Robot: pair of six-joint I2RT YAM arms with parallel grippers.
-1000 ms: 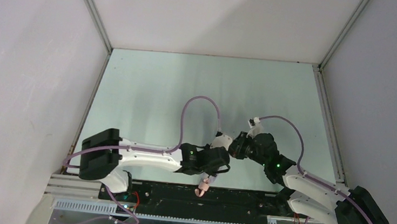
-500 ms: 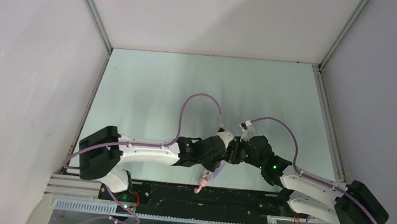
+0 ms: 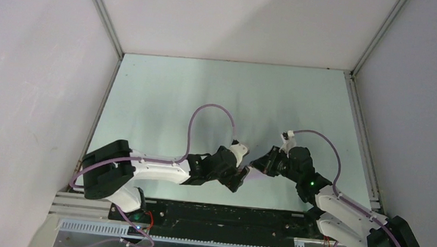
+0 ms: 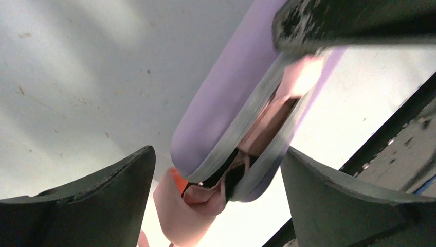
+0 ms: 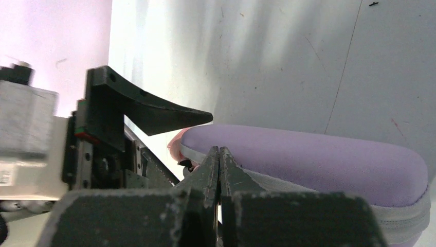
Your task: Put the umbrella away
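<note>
Since a second ago, the pink handle that dangled toward the near edge of the bench has gone from the overhead view, and both wrists have moved slightly apart. The umbrella (image 4: pixel 267 121) is now tucked mostly inside a lilac hard case (image 4: pixel 226 103). Its salmon-pink fabric shows through the gap between the case's two grey-rimmed halves. The small pink handle (image 4: pixel 180 211) and a dark loop of strap poke out of the case's open end.

The case is not zipped shut; its halves stand slightly apart. Whether it rests on the bench (image 3: pixel 207 92) or is lifted off it, I cannot tell.

The left gripper (image 4: pixel 216 154) is spread wide, one dark finger on each side of the case's open end, and neither touches it. The right gripper (image 5: pixel 219 152) has its two fingers pressed together, with the tips at the case's seam. Whether they pinch the rim cannot be told.

From above, the two grippers meet nose to nose in the middle of the bench's near half, the left arm reaching in from the left and the right arm from the right.
</note>
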